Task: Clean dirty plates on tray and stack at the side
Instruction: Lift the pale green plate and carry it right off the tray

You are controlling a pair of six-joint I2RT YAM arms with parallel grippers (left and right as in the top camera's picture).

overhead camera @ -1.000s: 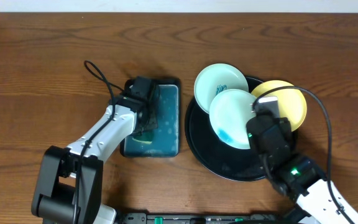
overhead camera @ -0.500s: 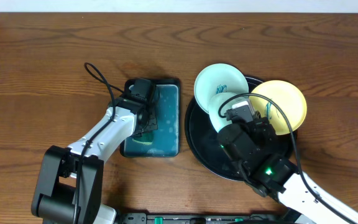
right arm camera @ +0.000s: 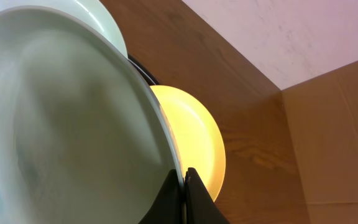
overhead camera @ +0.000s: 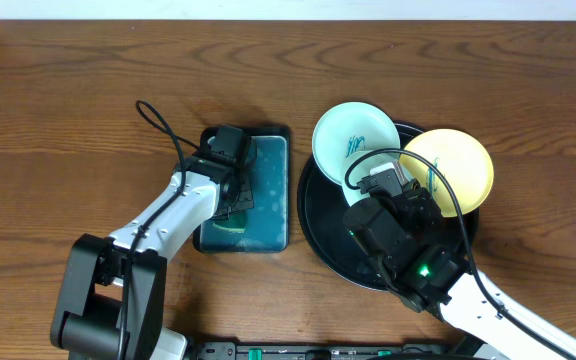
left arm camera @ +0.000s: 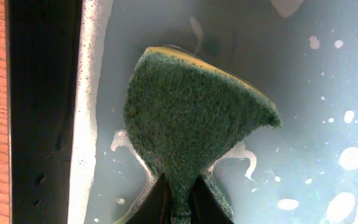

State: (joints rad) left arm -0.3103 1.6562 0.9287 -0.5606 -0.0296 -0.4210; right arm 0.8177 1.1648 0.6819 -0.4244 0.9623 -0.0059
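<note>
The black tray point(overhead camera: 313, 235) holds the plates. A mint plate point(overhead camera: 353, 135) with teal scribbles leans on its far-left rim. The yellow plate point(overhead camera: 458, 165) lies at its far right, with scribbles near its left edge. My right gripper point(overhead camera: 378, 185) is shut on the rim of the second mint plate point(overhead camera: 354, 175) and holds it tilted above the tray. In the right wrist view my fingers point(right arm camera: 184, 186) pinch that plate point(right arm camera: 67, 124), with the yellow plate point(right arm camera: 194, 137) behind. My left gripper point(left arm camera: 179, 199) is shut on a green sponge point(left arm camera: 191, 118).
The sponge rests in soapy water in a rectangular teal tray point(overhead camera: 268, 200), left of the black tray; the water point(left arm camera: 328, 93) also shows in the left wrist view. Wooden table surrounds both trays. A pale wall runs along the far edge.
My right arm has swung left over the tray, and the gripper now hides much of the held mint plate's face from overhead. The left arm has not moved.
</note>
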